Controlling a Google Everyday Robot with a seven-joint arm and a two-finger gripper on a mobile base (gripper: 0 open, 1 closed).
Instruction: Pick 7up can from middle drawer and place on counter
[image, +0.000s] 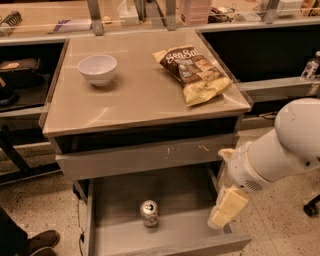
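The cream-yellow gripper (227, 206), on a white arm (280, 150), hung at the right wall of the grey middle drawer (175, 239). Left of it stood the silvery 7up can (149, 213). Beyond it the counter (140, 102) was glossy beige-grey, bearing a white bowl (97, 68) and a yellow-and-brown chip bag (196, 73).
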